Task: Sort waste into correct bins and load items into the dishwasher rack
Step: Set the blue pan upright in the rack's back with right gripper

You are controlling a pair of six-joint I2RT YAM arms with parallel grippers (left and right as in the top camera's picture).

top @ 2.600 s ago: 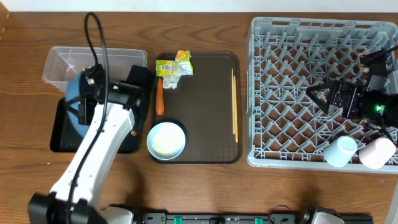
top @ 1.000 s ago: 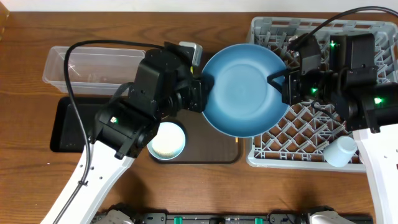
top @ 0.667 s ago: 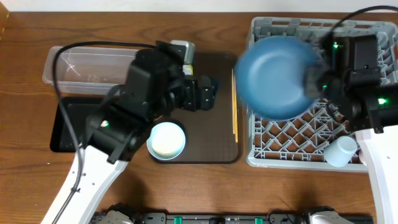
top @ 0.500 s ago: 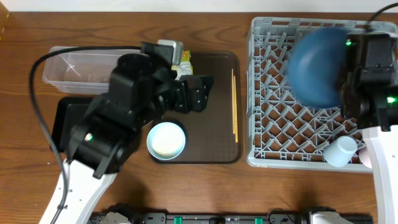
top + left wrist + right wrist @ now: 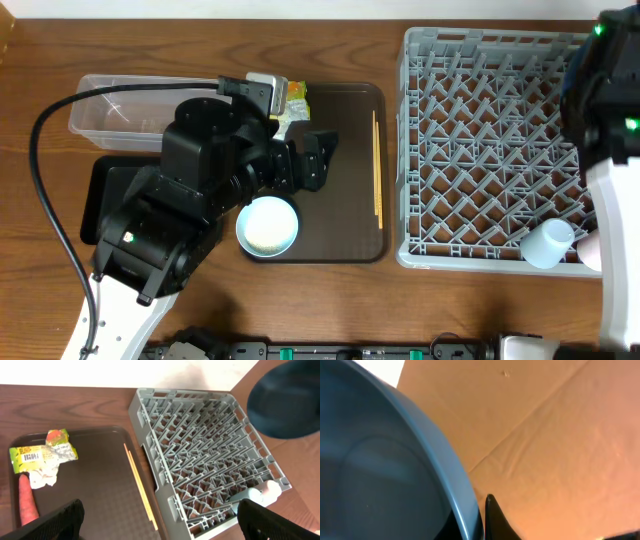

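My right gripper is shut on the rim of the large dark blue bowl, which fills the left part of the right wrist view. The left wrist view shows that bowl held high beyond the grey dishwasher rack. The rack holds a light blue cup and a pink cup in its near right corner. My left gripper hangs open and empty over the brown tray. On that tray lie the chopsticks, the wrapper, the white bowl of rice and the carrot.
A clear tub stands at the back left with a black tray in front of it, partly under my left arm. My right arm rises over the rack's right edge. Wooden table surrounds everything.
The blue bowl passed from my left gripper to the right one. The right arm carried it rightward over the rack and out of the overhead view. My left gripper opened and drew back left.
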